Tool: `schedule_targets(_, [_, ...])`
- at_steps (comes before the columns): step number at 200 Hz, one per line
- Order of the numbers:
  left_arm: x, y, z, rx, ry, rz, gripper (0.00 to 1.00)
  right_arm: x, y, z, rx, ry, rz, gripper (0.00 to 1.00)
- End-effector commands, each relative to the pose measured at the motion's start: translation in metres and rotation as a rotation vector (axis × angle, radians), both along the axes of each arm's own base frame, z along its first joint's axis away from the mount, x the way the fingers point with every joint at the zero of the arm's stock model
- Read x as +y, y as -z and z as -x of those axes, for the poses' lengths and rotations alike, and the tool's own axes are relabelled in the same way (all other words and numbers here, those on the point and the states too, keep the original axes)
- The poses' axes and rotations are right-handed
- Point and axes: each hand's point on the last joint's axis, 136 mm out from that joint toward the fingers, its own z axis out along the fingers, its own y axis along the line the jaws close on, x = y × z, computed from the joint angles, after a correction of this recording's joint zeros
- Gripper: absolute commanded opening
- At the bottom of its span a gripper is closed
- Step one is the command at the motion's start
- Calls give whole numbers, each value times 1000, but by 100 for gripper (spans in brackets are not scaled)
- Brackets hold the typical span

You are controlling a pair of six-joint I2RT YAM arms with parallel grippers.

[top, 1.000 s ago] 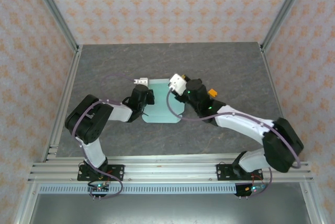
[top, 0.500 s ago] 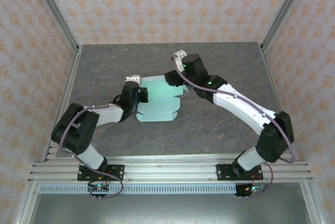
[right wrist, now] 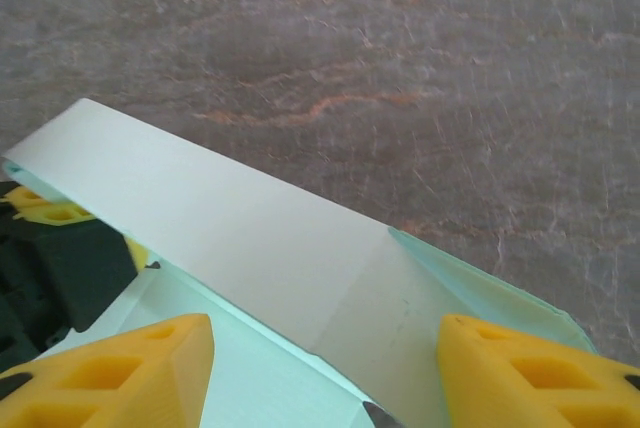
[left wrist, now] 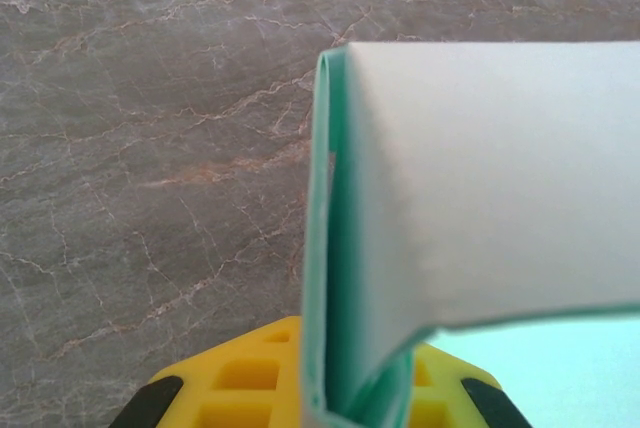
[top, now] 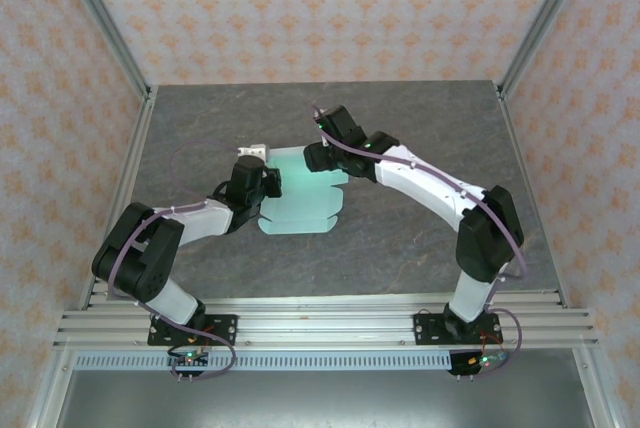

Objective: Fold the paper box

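Note:
The paper box (top: 300, 198) is a pale mint card sheet lying partly folded on the grey table, mid-left. My left gripper (top: 264, 180) is shut on its left edge. In the left wrist view, a doubled fold of the card (left wrist: 340, 248) rises from between the yellow fingers (left wrist: 235, 383) of that gripper (left wrist: 360, 406). My right gripper (top: 316, 157) hovers at the sheet's far right corner. Its yellow fingers (right wrist: 120, 373) stand wide apart and open, with a raised white-backed flap (right wrist: 260, 248) just beyond the right gripper (right wrist: 325, 378).
The grey marbled table (top: 420, 128) is bounded by aluminium posts (top: 105, 28) and patterned walls on three sides. A metal rail (top: 320, 323) carries both arm bases at the near edge. The right arm (top: 440, 188) arches over the table's right half.
The right arm has turned its wrist at the sheet's far right corner, and its jaws have widened. The sheet and left gripper have shifted slightly left.

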Motion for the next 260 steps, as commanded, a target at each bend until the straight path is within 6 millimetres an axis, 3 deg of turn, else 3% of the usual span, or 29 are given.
schedule_targets(1, [1,-8,2,-19,-3,-7,0,-4,-2,-1,16,65,-11,60])
schedule_targets(69, [-4,-12,2,-23,10,-13,0,35,-10,-5,70,80,-306,59])
schedule_targets(115, [-7,-14,1,-31,15,-11,0,30,7,-10,120,201,-357,53])
schedule_targets(163, [-10,-13,1,-25,19,-15,0,47,3,-14,161,275,-619,43])
schedule_targets(207, [-5,-11,2,-22,-6,-27,0,29,-4,-14,142,304,-638,42])
schedule_targets(260, [-1,-10,2,-10,-18,-39,0,-15,4,8,75,273,-386,61])
